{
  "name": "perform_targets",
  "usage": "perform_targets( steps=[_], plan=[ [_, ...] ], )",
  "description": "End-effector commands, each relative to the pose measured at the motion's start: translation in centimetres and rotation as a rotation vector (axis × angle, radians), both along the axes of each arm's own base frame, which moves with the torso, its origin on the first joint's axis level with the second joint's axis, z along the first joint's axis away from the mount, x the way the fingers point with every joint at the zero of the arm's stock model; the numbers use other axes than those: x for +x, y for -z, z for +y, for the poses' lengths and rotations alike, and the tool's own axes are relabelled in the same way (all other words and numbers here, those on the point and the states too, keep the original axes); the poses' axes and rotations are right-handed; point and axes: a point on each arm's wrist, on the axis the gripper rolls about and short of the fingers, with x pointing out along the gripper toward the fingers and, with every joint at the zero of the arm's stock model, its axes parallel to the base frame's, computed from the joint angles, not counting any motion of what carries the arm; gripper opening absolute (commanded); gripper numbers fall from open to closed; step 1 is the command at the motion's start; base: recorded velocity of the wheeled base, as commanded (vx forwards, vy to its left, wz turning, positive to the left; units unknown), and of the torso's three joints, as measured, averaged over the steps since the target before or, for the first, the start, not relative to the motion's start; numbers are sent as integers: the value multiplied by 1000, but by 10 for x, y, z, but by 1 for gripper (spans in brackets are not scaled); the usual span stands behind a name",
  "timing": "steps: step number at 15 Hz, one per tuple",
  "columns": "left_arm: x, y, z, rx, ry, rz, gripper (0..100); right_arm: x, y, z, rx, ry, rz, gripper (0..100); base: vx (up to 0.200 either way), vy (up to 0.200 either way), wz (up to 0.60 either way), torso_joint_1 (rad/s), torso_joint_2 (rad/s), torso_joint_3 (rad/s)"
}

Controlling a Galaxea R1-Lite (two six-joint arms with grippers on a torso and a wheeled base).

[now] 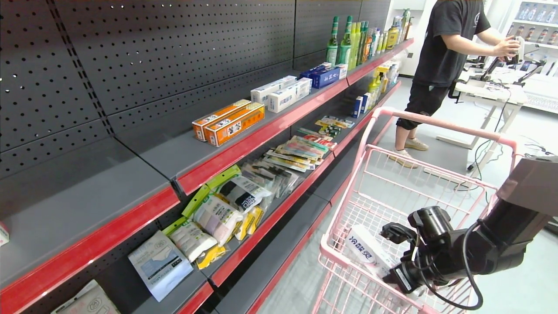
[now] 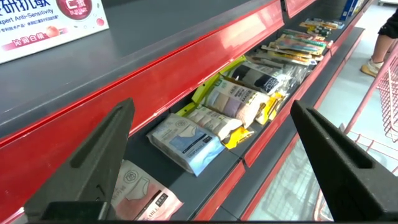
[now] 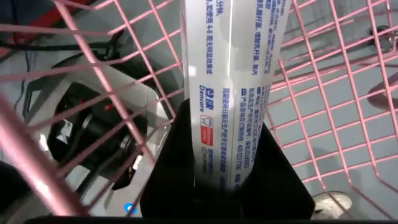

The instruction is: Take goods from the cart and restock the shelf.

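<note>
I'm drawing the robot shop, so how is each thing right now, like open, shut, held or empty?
Pink cart: looks nearly empty.
White box: gripped, inside the cart.
Right tool: shut on the white box.
Left tool: open, holding nothing.
Top shelf: near part mostly bare, boxes farther along.

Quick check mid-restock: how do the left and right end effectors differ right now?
The left end effector is open with nothing in it; the right end effector is shut on a white box. The left end effector faces the red-edged shelf, while the right end effector is down inside the pink cart. Both are dark in colour.
</note>
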Motion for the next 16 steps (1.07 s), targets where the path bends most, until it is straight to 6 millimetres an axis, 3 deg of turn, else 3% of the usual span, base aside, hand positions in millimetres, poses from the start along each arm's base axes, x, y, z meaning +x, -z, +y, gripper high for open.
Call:
perform_targets(
  steps=[1,7,16],
  plan=[
    [0,0,0,0,0,1,100,-8,-30,10,-20,34,-91,0,0,0,0,0,0,0],
    [0,0,0,-2,0,-1,100,-30,-101,0,-64,258,-348,0,0,0,0,0,0,0],
    [0,0,0,-2,0,1,100,-90,-150,-15,-39,309,-536,0,0,0,0,0,0,0]
  ],
)
